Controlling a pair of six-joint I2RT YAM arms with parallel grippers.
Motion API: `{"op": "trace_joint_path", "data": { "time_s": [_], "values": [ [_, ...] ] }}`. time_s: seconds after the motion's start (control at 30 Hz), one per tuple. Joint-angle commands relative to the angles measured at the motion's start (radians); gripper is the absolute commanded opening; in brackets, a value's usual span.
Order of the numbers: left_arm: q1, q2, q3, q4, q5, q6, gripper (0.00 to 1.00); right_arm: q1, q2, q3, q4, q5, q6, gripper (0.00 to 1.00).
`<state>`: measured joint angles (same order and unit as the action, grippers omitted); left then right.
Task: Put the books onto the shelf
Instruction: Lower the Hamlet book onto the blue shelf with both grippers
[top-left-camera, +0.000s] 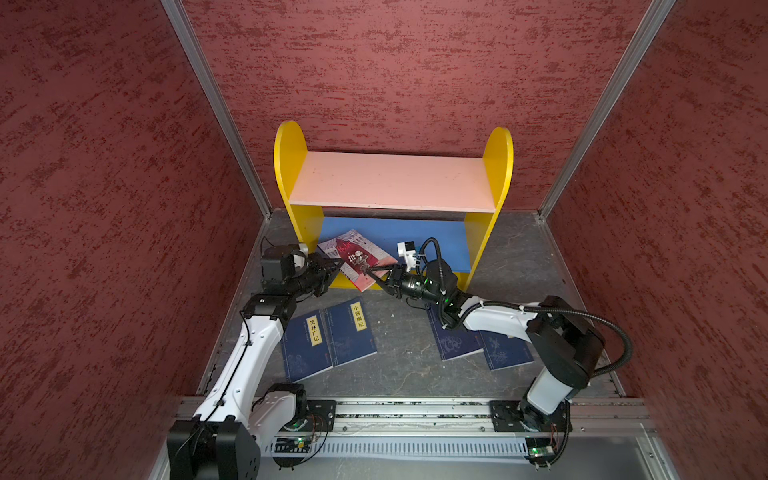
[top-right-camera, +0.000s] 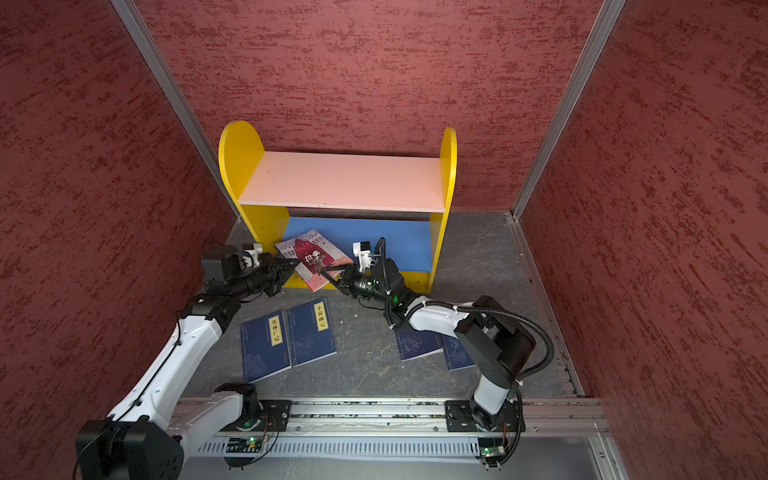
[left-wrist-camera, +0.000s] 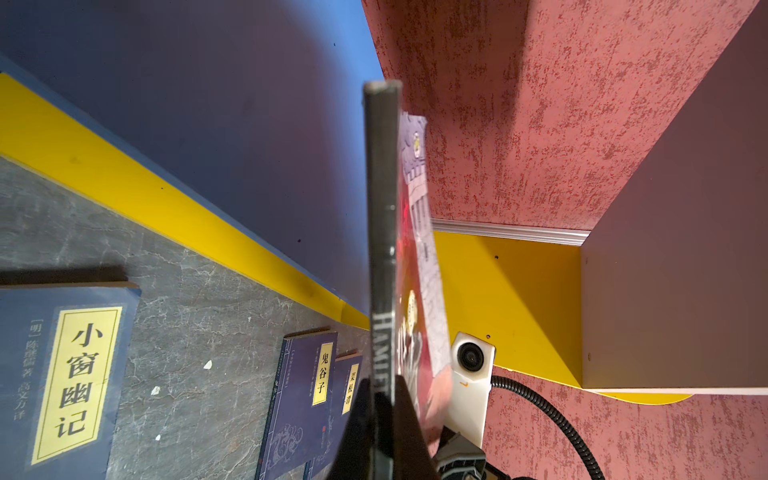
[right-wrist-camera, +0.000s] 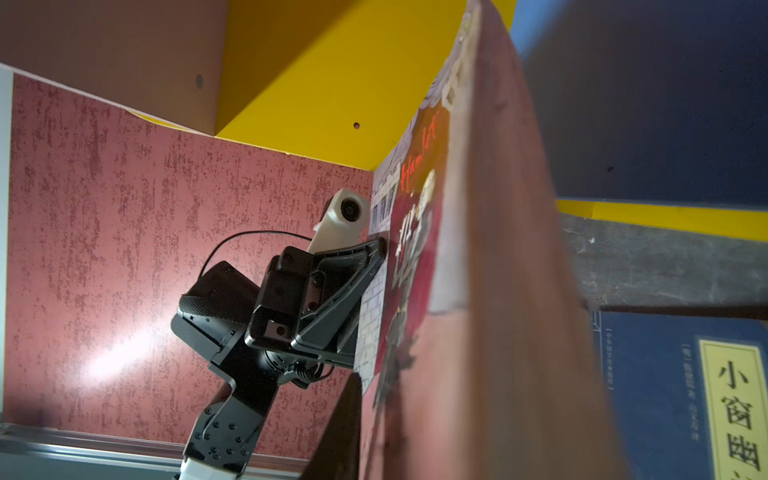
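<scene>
Red book (top-left-camera: 357, 259) hangs in the air just in front of the shelf (top-left-camera: 291, 166), clear of the counter (top-left-camera: 399, 374), pinched from one side. My left fingers (top-left-camera: 330, 266) are pressed onto its spine edge; the left wrist view looks straight down that spine between them. My right fingers (top-left-camera: 380, 272) are closing on the opposite edge, close to the near corner. Only the right pair shows a gap beyond the book's own thickness.

What matters is the heading. In both top views the book is tilted, cover facing up, with its long axis running diagonally. The near corner hangs in front of the yellow rail (top-left-camera: 345, 284), and the far corner already reaches over the blue board (top-left-camera: 415, 237). So the lower bay opens directly beyond the book, away from both arm bases, and the pink board (top-left-camera: 390, 178) roofs it closely.

Both arms are equally near, since both are at it. I judge the next move to be a shared one: swing the long axis square to the bay, stand the book up, then push it in under the pink board without clipping it.

Further out, two navy books (top-left-camera: 351, 332) lie flat by my left arm. Two more (top-left-camera: 455, 343) lie partly under my right arm.
</scene>
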<state>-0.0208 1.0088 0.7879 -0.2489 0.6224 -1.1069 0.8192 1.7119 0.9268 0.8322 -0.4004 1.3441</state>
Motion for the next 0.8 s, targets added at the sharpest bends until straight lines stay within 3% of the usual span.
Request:
{"op": "trace_joint_path", "data": {
  "time_s": [0.0, 0.13, 0.17, 0.33, 0.43, 0.77],
  "values": [
    [0.002, -0.022, -0.018, -0.012, 0.014, 0.007, 0.0, 0.006, 0.017, 0.044, 0.041, -0.003, -0.009, 0.03],
    [-0.003, -0.024, -0.029, -0.029, 0.015, 0.02, 0.0, 0.006, 0.02, 0.073, -0.006, -0.011, -0.034, 0.0],
    [-0.006, -0.023, -0.029, -0.035, 0.013, 0.025, 0.04, 0.006, 0.018, 0.081, -0.025, -0.009, -0.045, 0.0],
    [-0.008, -0.028, -0.032, -0.051, 0.011, 0.037, 0.45, 0.002, 0.006, 0.112, -0.117, -0.015, -0.104, 0.0],
    [-0.004, -0.043, -0.025, -0.097, 0.008, 0.056, 0.58, -0.014, 0.006, 0.13, -0.165, -0.049, -0.128, 0.0],
    [0.069, -0.124, 0.051, -0.387, 0.032, 0.191, 0.65, -0.102, 0.027, 0.176, -0.294, -0.236, -0.168, 0.0]
  ]
}}
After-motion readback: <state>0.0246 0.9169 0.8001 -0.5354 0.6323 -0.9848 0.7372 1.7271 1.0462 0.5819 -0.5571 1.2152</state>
